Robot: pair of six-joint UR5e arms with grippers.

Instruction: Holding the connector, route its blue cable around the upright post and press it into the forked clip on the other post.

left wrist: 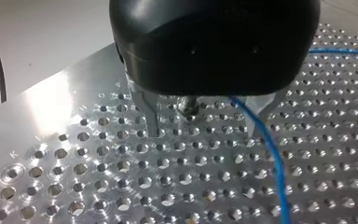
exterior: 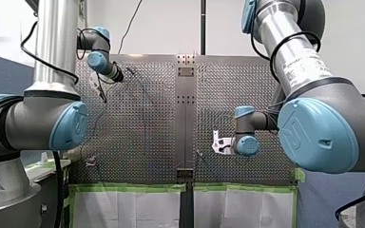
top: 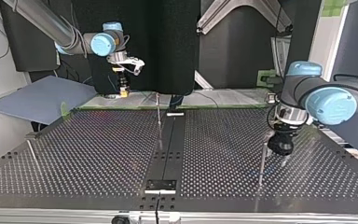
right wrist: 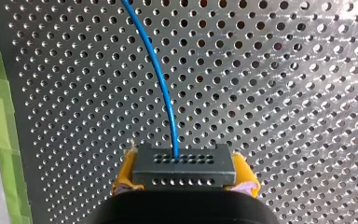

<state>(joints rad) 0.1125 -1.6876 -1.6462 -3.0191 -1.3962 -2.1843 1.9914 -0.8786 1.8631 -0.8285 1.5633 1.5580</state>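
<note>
Where our left arm enters at the front view's left, the black, metal-fingered left gripper (left wrist: pixel 207 122) stands open and empty, low over the perforated metal table (left wrist: pixel 121 186), with a slim upright metal post (top: pixel 262 161) just beside it and the thin blue cable (left wrist: pixel 265 149) passing one finger. Further right, the yellow-padded right gripper (right wrist: pixel 185 173) clamps the dark grey rectangular connector (right wrist: pixel 184 163), from whose face the cable leaves across the table.

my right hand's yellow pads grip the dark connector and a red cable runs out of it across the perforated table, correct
No: the cable is blue, not red, as the right wrist view shows. My right hand does grip the dark connector between yellow pads.
</note>
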